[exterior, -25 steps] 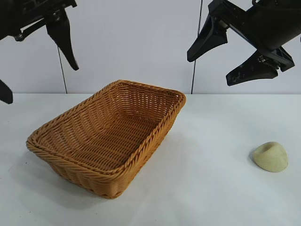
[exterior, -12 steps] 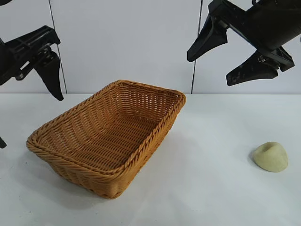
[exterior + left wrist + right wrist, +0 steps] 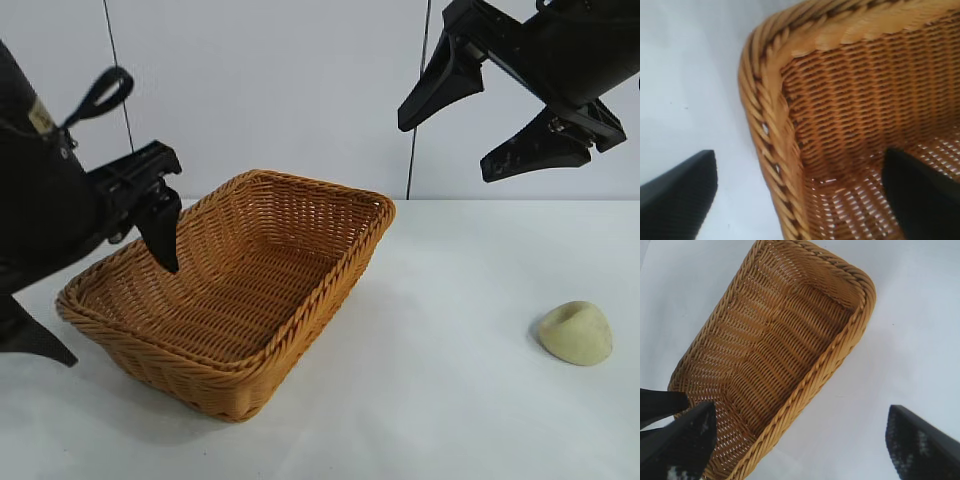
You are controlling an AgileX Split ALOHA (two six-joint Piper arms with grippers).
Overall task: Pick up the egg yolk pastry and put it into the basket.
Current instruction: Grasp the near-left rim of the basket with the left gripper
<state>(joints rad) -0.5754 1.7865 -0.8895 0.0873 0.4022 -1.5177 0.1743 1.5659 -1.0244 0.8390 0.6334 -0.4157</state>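
The egg yolk pastry [image 3: 576, 332], a small pale yellow lump with a dent, lies on the white table at the right, far from both grippers. The orange-brown wicker basket [image 3: 300, 215] stands left of centre and holds nothing. My left gripper [image 3: 100, 290] is open and low at the basket's left end. It straddles the braided rim [image 3: 775, 125], one finger over the inside and one over the table. My right gripper [image 3: 446, 150] hangs open high up at the right, above the gap between basket and pastry. In the right wrist view the basket [image 3: 765, 330] shows, the pastry does not.
A white table [image 3: 450, 400] runs from the basket to the pastry and the front edge. A pale panelled wall [image 3: 300, 90] stands behind it. The left arm's dark body [image 3: 40, 200] fills the left edge beside the basket.
My left arm has come down from high at the left to the basket's left end, still open. The right arm, the basket and the pastry have not moved.
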